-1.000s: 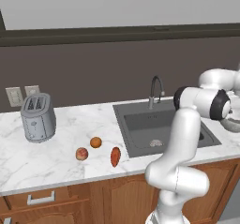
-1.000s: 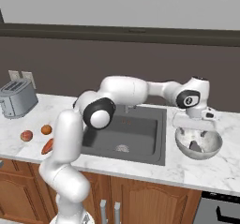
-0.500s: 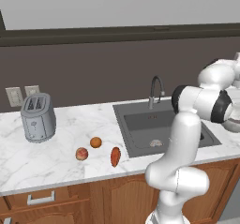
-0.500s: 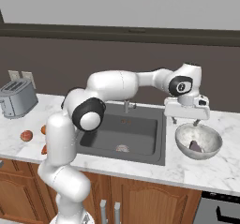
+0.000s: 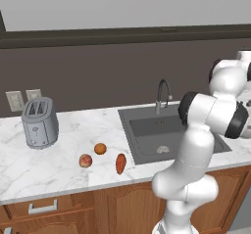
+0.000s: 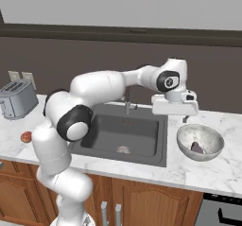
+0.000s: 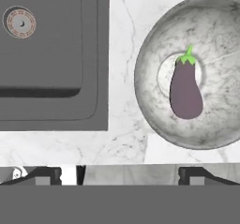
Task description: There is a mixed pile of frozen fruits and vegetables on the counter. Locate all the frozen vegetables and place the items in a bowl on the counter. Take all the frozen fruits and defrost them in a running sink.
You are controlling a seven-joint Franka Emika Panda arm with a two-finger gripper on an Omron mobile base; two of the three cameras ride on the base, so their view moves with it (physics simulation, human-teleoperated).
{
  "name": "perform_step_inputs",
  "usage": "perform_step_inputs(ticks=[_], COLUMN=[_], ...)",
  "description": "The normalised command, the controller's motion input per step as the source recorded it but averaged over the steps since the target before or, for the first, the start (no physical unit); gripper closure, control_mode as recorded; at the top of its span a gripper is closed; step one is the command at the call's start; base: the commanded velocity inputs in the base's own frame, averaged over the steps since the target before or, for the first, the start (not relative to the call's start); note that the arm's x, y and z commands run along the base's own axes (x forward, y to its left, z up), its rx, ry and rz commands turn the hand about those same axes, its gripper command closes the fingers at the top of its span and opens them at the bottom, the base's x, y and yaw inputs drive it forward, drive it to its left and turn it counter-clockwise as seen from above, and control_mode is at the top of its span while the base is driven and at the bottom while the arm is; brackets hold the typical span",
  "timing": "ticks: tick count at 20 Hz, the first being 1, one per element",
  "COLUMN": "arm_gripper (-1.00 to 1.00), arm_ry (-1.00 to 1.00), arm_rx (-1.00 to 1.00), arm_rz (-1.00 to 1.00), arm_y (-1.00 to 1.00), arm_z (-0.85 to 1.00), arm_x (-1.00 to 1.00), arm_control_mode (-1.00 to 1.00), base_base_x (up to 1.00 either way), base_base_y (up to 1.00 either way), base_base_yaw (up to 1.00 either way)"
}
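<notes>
My gripper (image 6: pixel 175 108) has risen off the bowl (image 6: pixel 200 142) since a second ago and swung toward the sink (image 6: pixel 124 134), jaws spread wide and holding nothing. The purple eggplant (image 7: pixel 185 91) lies inside the bowl, right of the sink. Across the counter (image 5: pixel 59 159), well apart, the tapered orange-red root (image 5: pixel 120 163), the orange ball (image 5: pixel 100 149) and the reddish apple (image 5: pixel 86 160) lie near the toaster (image 5: pixel 39 122).

L base cam: behind arm's left, looks fwd & down over the counter (image 5: pixel 59 154), sink (image 5: pixel 162 135) at 3 o'clock. R base cam: opposite side, closer, sink centre, bowl (image 6: pixel 200 142) at 3 o'clock. Both share the sink. Hand cam: straight down, close, sink at 10 o'clock, bowl at 2.
</notes>
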Motion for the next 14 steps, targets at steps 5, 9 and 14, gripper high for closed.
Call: perform_step_inputs(ticks=[5, 9, 14], arm_gripper=[-1.00, -1.00, -1.00], arm_ry=[-0.01, 0.02, 0.00], arm_rx=[0.00, 0.00, -0.04], arm_rz=[0.03, 0.03, 0.00], arm_y=[0.33, 0.37, 0.62], arm_z=[-0.07, -0.12, -0.09], arm_x=[-0.23, -0.16, -0.05], arm_control_mode=[-1.00, -1.00, -1.00], base_base_x=[0.00, 0.00, 0.00], base_base_y=[0.00, 0.00, 0.00], base_base_yaw=[0.00, 0.00, 0.00])
